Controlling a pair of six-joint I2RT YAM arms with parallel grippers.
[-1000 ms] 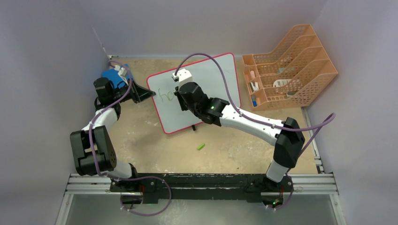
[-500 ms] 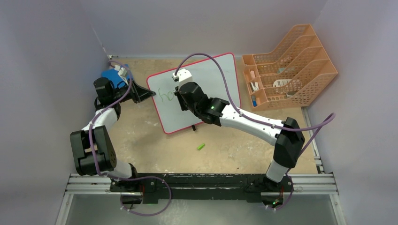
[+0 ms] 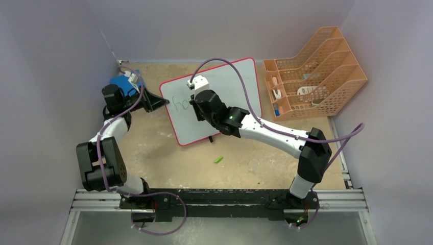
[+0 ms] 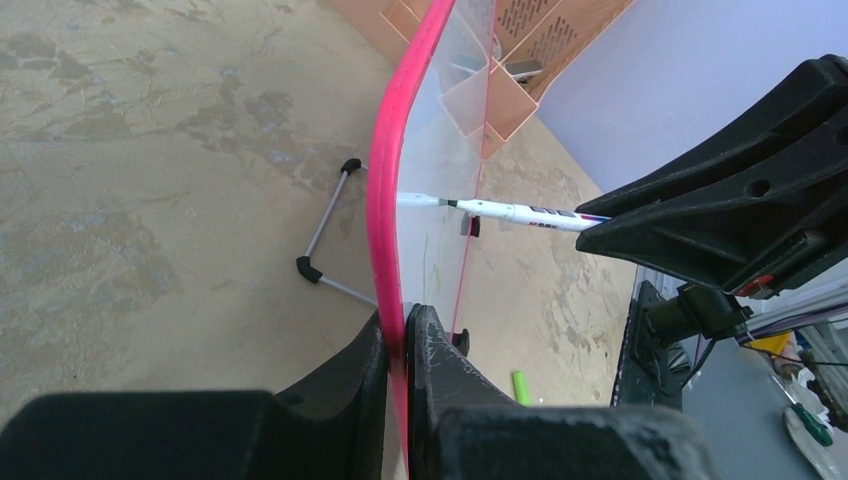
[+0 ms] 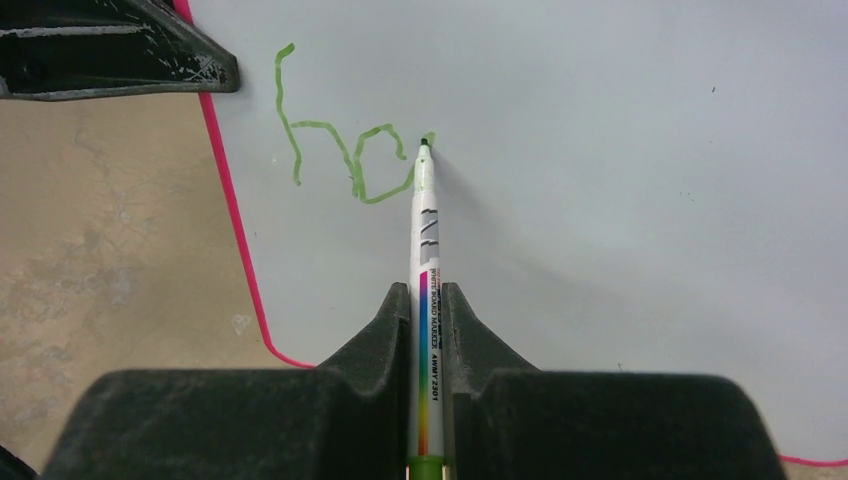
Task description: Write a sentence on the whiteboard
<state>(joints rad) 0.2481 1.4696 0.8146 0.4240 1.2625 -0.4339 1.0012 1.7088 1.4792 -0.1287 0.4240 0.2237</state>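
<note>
Barely anything has shifted over the last second: seen from above, the right arm has crept a touch along the board and the green line looks slightly longer.

That thin green cursive sentence (image 5: pixel 310 124) so far reads "h" plus most of an "a", near the left edge of the large white board with a thin red rim (image 3: pixel 235 81). The board stands propped at the middle of the sandy tabletop (image 3: pixel 255 163).

A slim white marker with a rainbow-striped label (image 5: pixel 425 260) has its tip touching the board at the end of the "a". The right gripper (image 5: pixel 427 295) is clamped tight on its barrel. The left gripper (image 4: pixel 400 318) pinches the board's red rim, steadying it.

I judge the writing has only begun, with nearly the whole phrase left.

Further out, a small green cap-like cylinder (image 3: pixel 218 160) lies near the board's feet. An orange plastic file rack (image 3: pixel 316 66) sits to the right, and a blue square pad (image 3: pixel 122 82) is behind the left wrist.
</note>
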